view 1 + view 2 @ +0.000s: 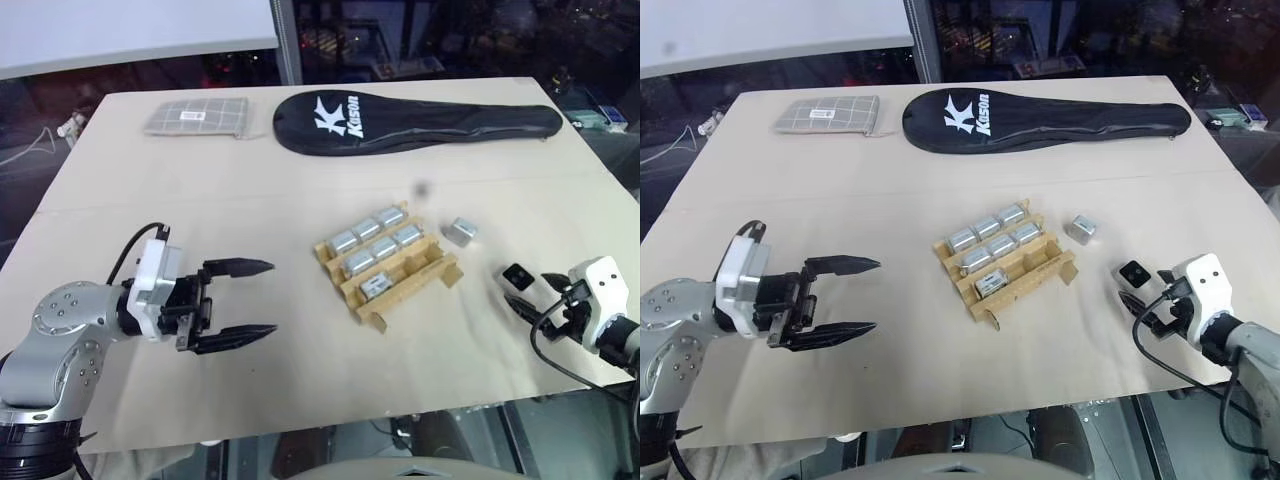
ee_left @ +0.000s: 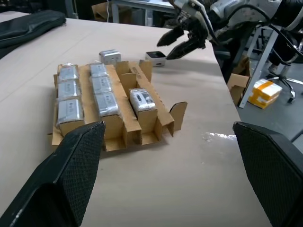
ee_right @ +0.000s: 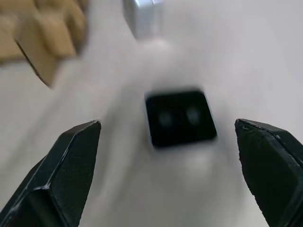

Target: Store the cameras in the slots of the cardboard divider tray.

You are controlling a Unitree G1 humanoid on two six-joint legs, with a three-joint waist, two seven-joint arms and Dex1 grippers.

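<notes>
Step in hand: your right gripper (image 3: pixel 168 137), jaws spread, lines up on black-faced camera (image 1: pixel 517 275) near tabletop's right edge. Left gripper (image 1: pixel 245 300) released, idle. Next: clamp it, carry to cardboard divider tray (image 1: pixel 440 272) mid-table.

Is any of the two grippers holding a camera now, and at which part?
Nothing is held. The left gripper and the right gripper are both open and empty; a black-faced camera lies on the table between the right fingers, ungripped.

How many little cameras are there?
9. Seven sit in the cardboard tray: three in the back row, three in the middle, one in front. One silver lies beside it; a black-faced one by the right claw.
</notes>
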